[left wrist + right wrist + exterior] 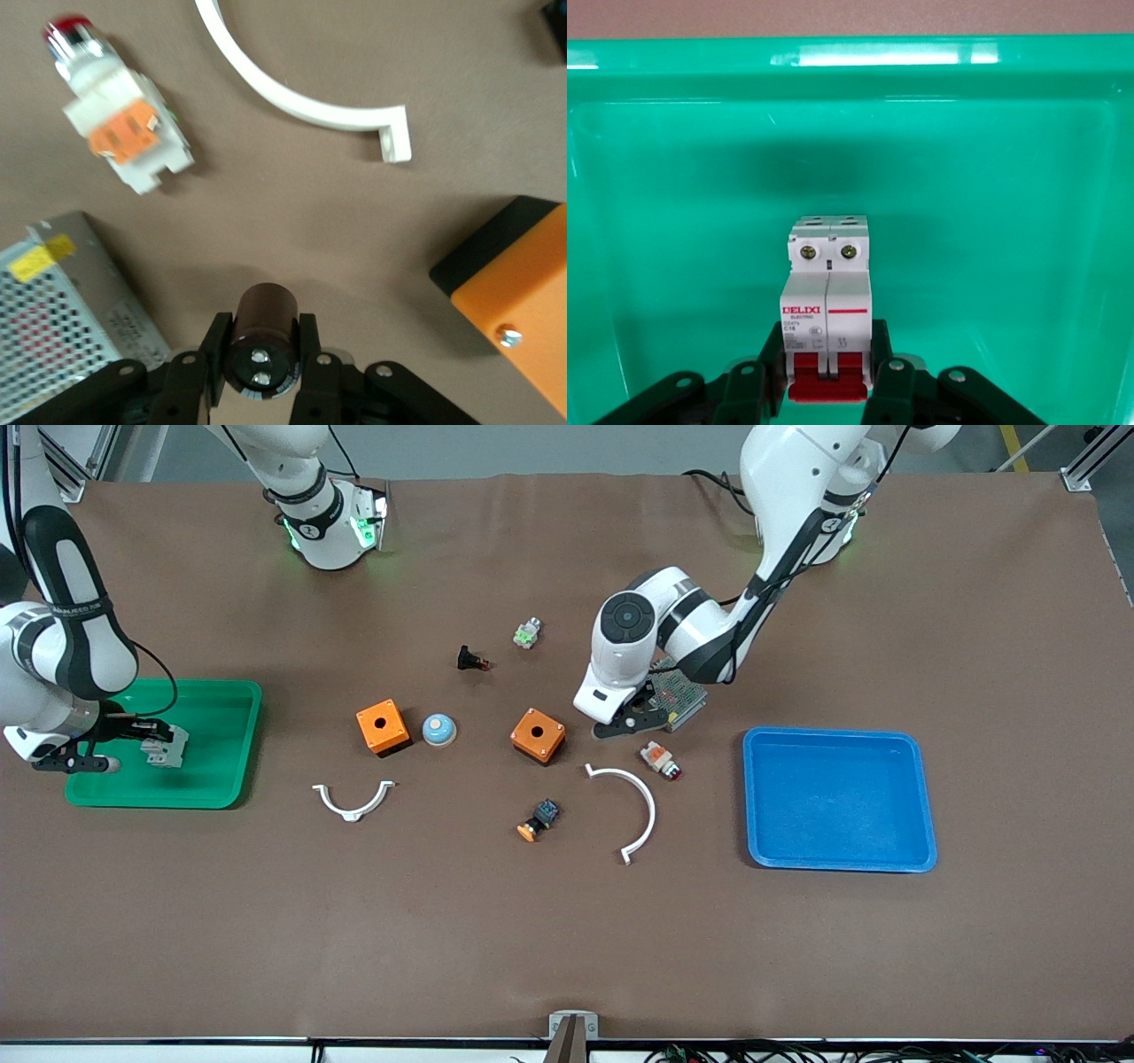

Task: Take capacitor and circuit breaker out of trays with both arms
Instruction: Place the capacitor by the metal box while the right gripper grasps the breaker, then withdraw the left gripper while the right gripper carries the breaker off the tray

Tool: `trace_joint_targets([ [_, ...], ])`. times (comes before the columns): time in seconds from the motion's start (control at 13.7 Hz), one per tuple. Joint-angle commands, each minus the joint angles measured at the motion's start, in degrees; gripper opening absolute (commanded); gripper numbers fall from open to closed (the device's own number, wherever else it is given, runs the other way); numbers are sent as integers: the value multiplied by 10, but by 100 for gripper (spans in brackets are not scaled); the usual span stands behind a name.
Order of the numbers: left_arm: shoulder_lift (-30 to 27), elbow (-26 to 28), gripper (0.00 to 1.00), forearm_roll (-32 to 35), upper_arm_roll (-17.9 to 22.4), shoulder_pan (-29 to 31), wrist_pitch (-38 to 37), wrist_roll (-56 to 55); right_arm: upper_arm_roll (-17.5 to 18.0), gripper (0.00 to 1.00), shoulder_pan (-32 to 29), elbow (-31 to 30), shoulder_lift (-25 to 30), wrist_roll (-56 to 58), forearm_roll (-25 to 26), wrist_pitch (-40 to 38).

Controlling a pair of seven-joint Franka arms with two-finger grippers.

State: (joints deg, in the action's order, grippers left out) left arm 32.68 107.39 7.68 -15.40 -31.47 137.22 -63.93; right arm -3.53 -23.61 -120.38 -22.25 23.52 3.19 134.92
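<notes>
Breaker (pixel 828 297) between right jaws.

High front camera over the whole table (pixel 567 957); both wrist cameras close, facing down past their tools.

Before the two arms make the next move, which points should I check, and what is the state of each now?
1. Left gripper shut on the capacitor: ok.
2. Capacitor out of the blue tray: ok, it is over the table near the orange box.
3. Right gripper shut on the circuit breaker: ok.
4. Circuit breaker out of the green tray: not ok.
5. Circuit breaker lifted off the tray floor: cannot tell.
</notes>
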Motion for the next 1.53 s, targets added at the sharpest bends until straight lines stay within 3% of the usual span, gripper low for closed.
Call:
trace_joint_targets([
  [0.0,16,-2,3,10,4,-4,13,-22,11,27,-6,10,20,14,5,-35],
  [0.07,21,-2,4,10,4,-4,16,-22,12,27,-1,28,36,14,5,-73],
  [0.15,25,-2,11,10,4,-4,21,-22,12,27,10,44,50,9,5,-112],
  [0.22,27,-5,47,10,4,-3,22,-22,12,27,29,61,70,7,5,-153],
  [0.29,26,-6,99,10,5,1,22,-22,12,26,47,79,88,-18,5,-194],
  [0.51,-8,-8,100,10,9,13,10,-20,13,26,120,151,113,-113,3,-328],
  [0.66,-49,-25,100,13,10,42,-46,-7,14,25,183,199,107,-185,-4,-388],
  [0.95,-109,-113,100,26,9,120,-183,91,13,25,300,212,102,-278,-65,-363],
  [1.24,-166,-152,100,27,8,217,-252,237,13,25,405,212,45,-403,-82,-275],
  [1.46,-203,-184,100,19,7,274,-319,357,13,25,439,207,-1,-436,-115,-205],
])
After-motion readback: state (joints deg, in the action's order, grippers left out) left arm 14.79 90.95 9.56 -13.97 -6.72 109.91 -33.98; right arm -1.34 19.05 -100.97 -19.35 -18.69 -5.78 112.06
